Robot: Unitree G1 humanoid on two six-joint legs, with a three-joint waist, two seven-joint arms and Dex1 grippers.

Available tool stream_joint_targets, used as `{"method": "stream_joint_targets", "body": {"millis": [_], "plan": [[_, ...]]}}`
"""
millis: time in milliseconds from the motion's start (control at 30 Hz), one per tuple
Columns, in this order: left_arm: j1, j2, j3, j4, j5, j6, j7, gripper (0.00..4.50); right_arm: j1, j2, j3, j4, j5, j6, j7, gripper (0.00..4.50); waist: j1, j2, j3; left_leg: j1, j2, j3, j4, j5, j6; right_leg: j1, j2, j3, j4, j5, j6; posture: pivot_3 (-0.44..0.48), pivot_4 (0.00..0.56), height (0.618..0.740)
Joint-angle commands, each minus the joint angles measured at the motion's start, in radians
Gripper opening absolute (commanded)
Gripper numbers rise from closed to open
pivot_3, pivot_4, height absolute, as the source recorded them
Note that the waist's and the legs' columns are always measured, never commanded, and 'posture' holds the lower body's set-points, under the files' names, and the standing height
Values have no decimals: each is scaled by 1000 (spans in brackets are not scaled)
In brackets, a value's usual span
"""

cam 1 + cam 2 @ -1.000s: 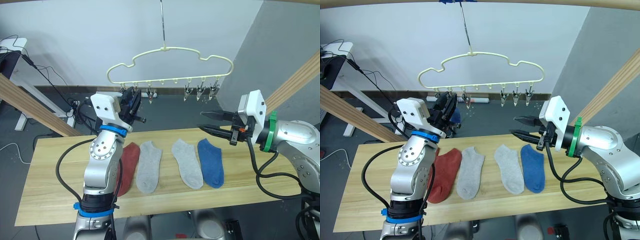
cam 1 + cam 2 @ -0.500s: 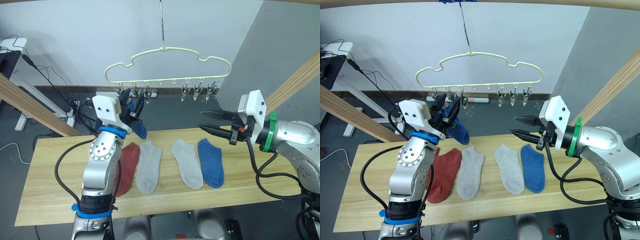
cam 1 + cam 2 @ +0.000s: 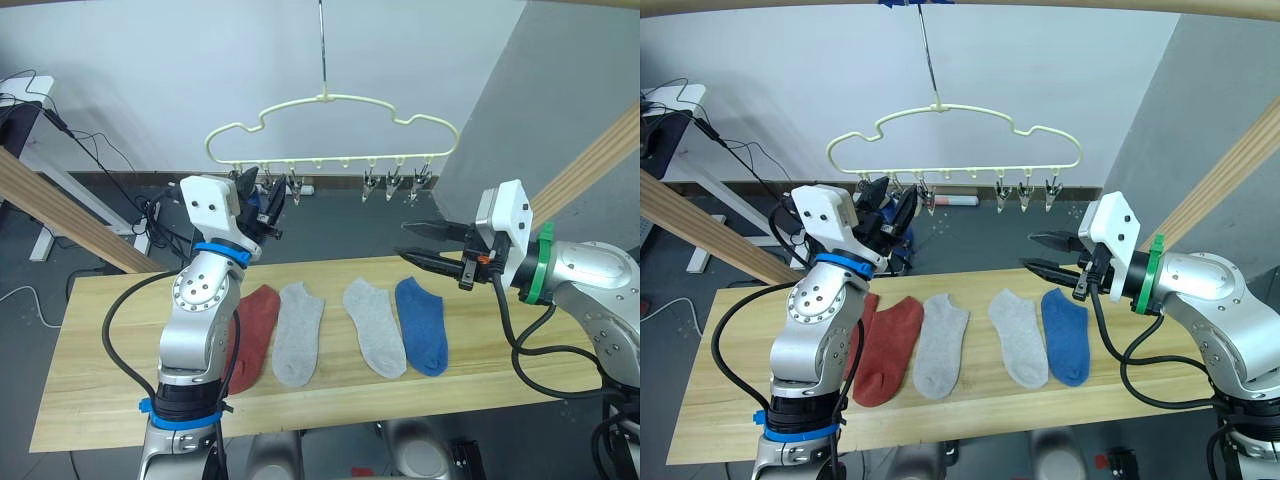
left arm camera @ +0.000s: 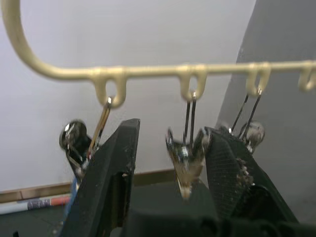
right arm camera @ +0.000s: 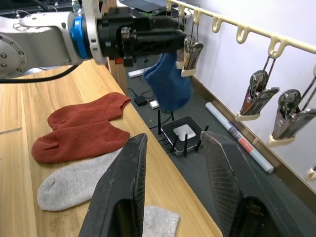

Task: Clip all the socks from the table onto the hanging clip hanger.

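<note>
Left gripper (image 4: 168, 163) raised at hanger (image 3: 330, 125), fingers apart around one metal clip (image 4: 185, 165). Blue sock (image 5: 168, 81) hangs from clip beside it. Right gripper (image 3: 415, 245) part open, empty, above table (image 3: 100, 350). Red, grey, second blue socks (image 3: 420, 325) lie on table.

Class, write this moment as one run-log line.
left claw: open around a clip on clip hanger | right claw: open, above table | blue sock: hanging by left-end clips | five socks on table
</note>
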Motion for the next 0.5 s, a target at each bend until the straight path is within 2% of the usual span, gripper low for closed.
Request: {"method": "stream_joint_targets", "body": {"millis": [33,67,100,300,367,500], "plan": [[-1,-2,3,-52,-8,-1,2,2235,6,-5,-14,-32,9,-21,5,1803,0,0,0,0,0,0,0,0,0,0,0,0,0,0,0,-250,320,735],[0,-2,3,-54,-8,0,3,2235,6,-5,-14,-32,9,-21,5,1803,0,0,0,0,0,0,0,0,0,0,0,0,0,0,0,-251,320,735],[1,-2,2,-55,-9,1,2,2054,6,-5,-13,-33,9,-21,5,1803,0,0,0,0,0,0,0,0,0,0,0,0,0,0,0,-251,320,735],[6,-1,4,-64,-11,8,2,551,6,-5,-12,-33,8,-21,5,1803,0,0,0,0,0,0,0,0,0,0,0,0,0,0,0,-249,321,735],[9,-1,5,-68,-12,11,0,273,6,-4,-12,-34,9,-20,4,1803,0,0,0,0,0,0,0,0,0,0,0,0,0,0,0,-248,322,735],[13,-1,6,-76,-13,15,0,68,11,-5,-11,-37,7,-18,1,1803,1,0,0,0,0,0,0,0,0,0,0,0,0,0,0,-248,324,735]]}}
